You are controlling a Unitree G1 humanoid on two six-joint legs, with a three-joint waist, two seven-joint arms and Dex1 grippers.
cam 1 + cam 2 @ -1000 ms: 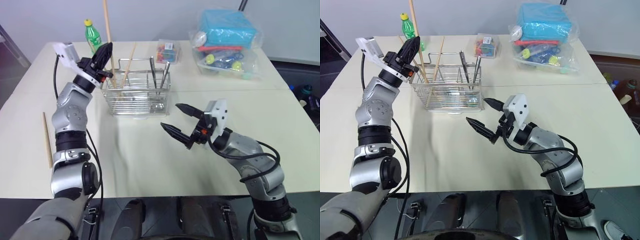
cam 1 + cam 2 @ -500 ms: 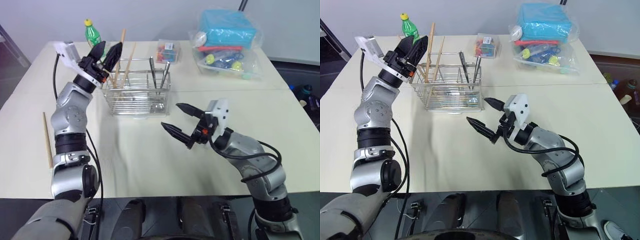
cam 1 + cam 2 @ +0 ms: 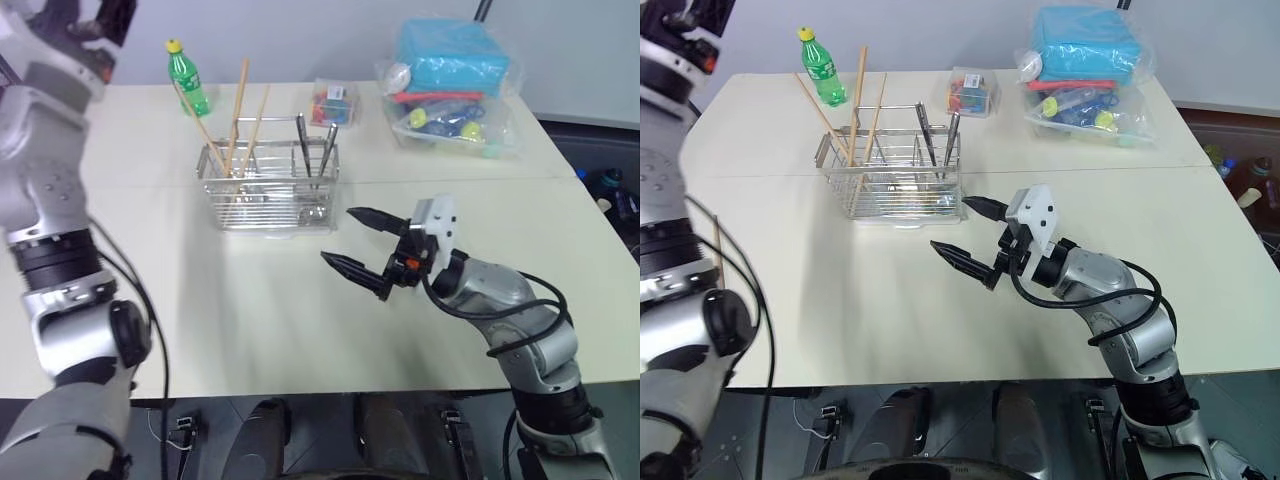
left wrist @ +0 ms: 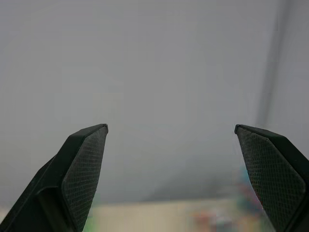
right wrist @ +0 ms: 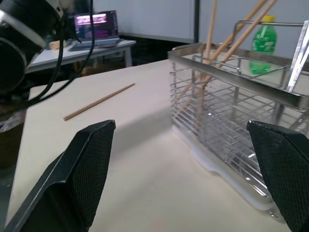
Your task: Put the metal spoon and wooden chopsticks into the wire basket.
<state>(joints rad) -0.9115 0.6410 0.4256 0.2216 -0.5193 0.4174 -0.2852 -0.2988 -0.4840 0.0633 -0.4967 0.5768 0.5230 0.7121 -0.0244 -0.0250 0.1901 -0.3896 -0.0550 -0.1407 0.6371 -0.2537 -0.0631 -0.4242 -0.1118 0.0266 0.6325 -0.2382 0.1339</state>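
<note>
With three wooden chopsticks (image 3: 240, 115) standing in the wire basket (image 3: 268, 190) and both grippers' fingers apart, the stray chopstick (image 5: 99, 101) on the worktop (image 3: 300, 300) needs fetching next.

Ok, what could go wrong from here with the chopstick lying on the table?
The loose chopstick lies flat on the table, so a pinch by the open left claw may skid it instead of lifting it. The wooden chopsticks in the wire basket lean well above its rim; an arm passing over could knock them out or tip the green bottle.
</note>
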